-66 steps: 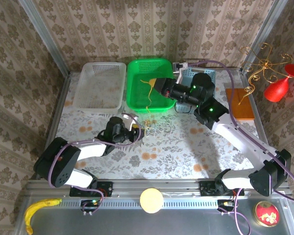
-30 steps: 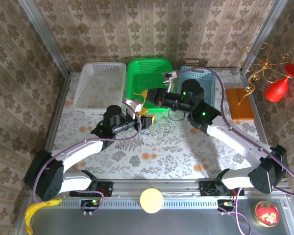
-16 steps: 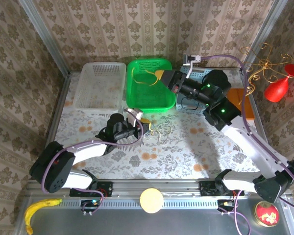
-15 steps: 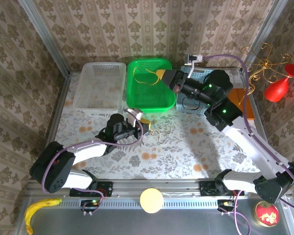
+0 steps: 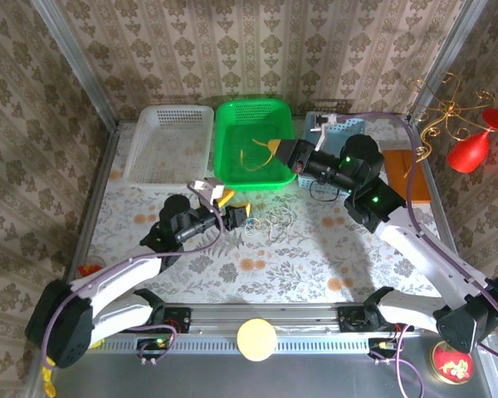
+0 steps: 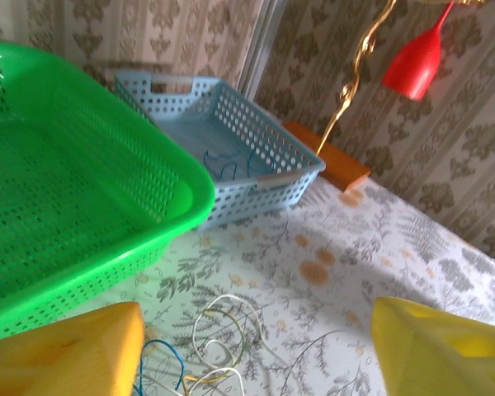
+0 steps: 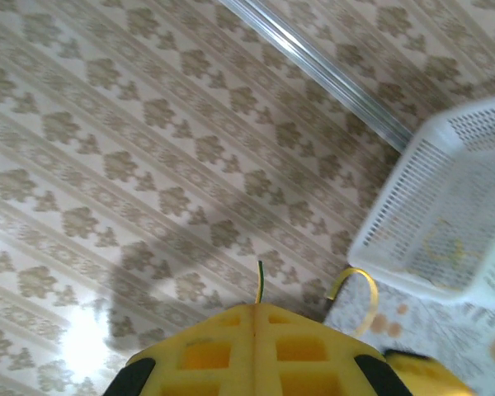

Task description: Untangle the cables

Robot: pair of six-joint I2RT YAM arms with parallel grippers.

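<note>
Yellow cable point(image 7: 355, 271), apparently freed in the closed right fingers point(image 7: 231, 355), hangs over the green basket point(image 5: 241, 124) as the left fingers point(image 6: 66, 351) open off the tangle point(image 5: 274, 220).

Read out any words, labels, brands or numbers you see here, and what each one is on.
No text can be read.
Red round tin at the near right corner: a gold mark, too small and blurred to read.
Green basket, blue basket, white basket: no labels visible.
</note>
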